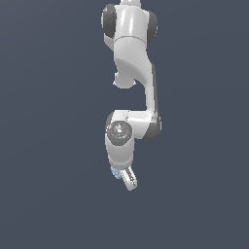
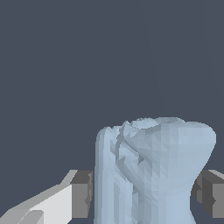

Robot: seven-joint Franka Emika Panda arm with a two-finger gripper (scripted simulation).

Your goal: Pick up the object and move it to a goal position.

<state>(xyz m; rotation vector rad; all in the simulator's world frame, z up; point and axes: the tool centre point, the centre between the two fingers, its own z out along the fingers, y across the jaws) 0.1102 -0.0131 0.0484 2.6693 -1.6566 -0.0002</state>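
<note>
A: Where is the object [image 2: 148, 175] found?

B: Between the fingertips [image 2: 81, 194] of the hand [image 1: 124, 179], which appears pinched on it.

A: How should it be carried?

B: The squeeze should be kept firm, and the goal approached slowly; no goal marker is seen.

The backdrop [image 1: 44, 121] is one plain, flat field of dark slate blue-grey, filling the exterior view from its left edge to its right. It shows no seam, corner or horizon, so wall and floor cannot be told apart. The light is soft and even. The wrist view shows the same dull blue-grey surface [image 2: 65, 65].
</note>
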